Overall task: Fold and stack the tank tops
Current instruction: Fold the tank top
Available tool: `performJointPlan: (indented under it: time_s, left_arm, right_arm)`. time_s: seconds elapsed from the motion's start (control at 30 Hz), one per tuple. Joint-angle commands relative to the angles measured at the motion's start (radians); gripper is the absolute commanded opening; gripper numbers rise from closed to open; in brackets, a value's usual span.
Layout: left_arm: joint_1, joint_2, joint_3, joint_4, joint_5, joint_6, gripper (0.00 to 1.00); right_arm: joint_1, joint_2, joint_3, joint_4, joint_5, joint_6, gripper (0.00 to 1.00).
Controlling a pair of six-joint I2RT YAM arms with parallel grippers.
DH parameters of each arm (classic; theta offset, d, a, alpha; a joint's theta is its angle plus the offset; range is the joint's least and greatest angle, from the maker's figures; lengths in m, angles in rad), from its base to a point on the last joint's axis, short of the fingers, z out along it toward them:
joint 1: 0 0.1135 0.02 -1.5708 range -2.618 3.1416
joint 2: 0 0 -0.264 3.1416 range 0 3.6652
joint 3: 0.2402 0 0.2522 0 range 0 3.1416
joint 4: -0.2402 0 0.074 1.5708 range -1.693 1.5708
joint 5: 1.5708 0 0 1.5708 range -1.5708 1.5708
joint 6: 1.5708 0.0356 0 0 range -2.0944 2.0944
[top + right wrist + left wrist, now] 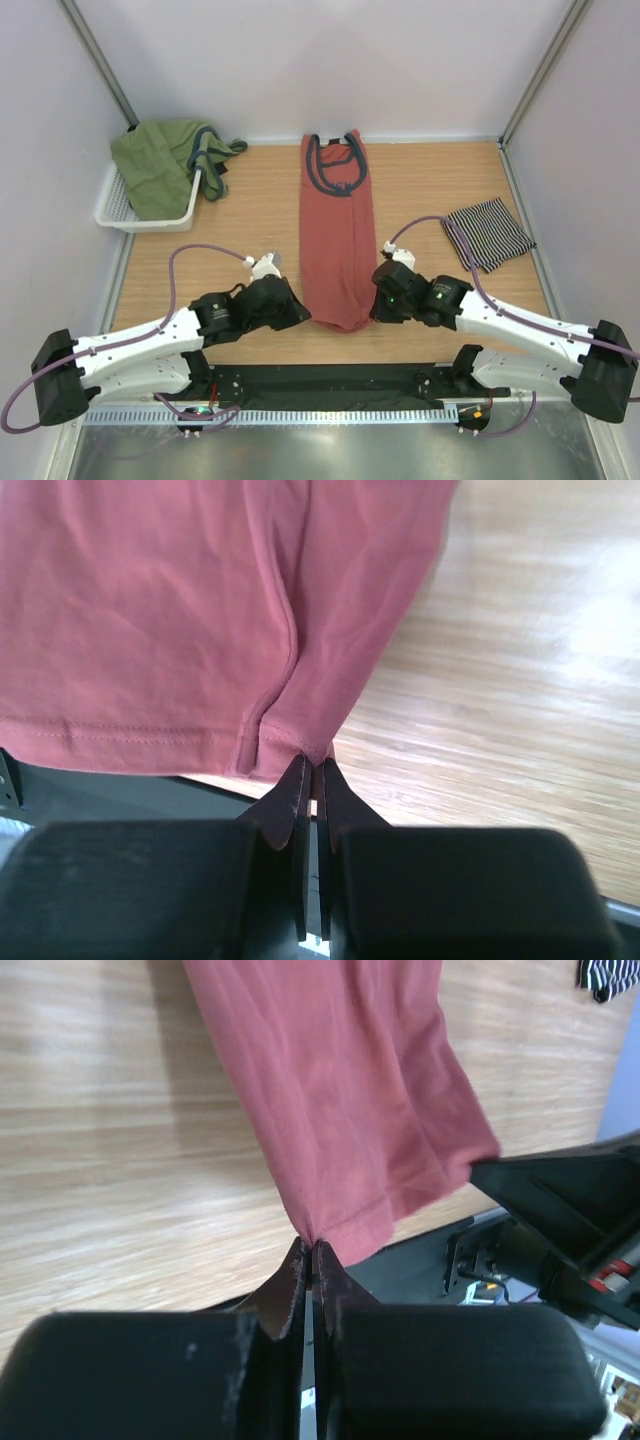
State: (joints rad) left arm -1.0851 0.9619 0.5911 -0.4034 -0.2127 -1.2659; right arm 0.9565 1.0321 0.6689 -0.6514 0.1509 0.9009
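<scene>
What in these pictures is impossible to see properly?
- Top view: the near hem corners of the red tank top, covered by the left tool and right tool.
- Top view: the inside of the white basket, buried under green cloth.
- Left wrist view: the striped tank top, cut off by the frame's corner.
- Wrist views: how many cloth layers each shut tool pinches.

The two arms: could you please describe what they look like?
The left arm and right arm have white shells, black joints and black bases. A purple cable loops along each. The left gripper and right gripper are black with slim, tapered fingers.
</scene>
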Motion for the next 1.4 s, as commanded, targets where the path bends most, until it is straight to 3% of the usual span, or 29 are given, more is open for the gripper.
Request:
performJointPlan:
  time_s: [0.0,0.2,0.4,0.77,1.0,1.37]
  left_arm:
    - [0.056,-0.002,0.067,-0.095,-0.045,0.059,0.0]
    - [0.209,0.037,0.151,-0.089,0.015,0.163,0.0]
    - [0.382,0.139,0.289,-0.064,0.117,0.285,0.0]
    - [0.531,0.455,0.544,-0.04,0.206,0.395,0.0]
    - [0.587,0.593,0.67,-0.034,0.257,0.447,0.0]
    - [0.593,0.673,0.828,-0.04,0.259,0.494,0.0]
  right_arm:
    - [0.005,0.019,0.132,-0.076,0.129,-0.052,0.01]
    - [-0.068,0.138,0.311,-0.133,0.2,-0.166,0.01]
    - [-0.231,0.255,0.451,-0.079,0.118,-0.302,0.01]
    - [-0.4,0.546,0.696,-0.041,0.046,-0.404,0.01]
    - [-0.467,0.67,0.825,-0.047,-0.008,-0.434,0.01]
    - [-0.502,0.749,0.96,-0.077,-0.039,-0.448,0.01]
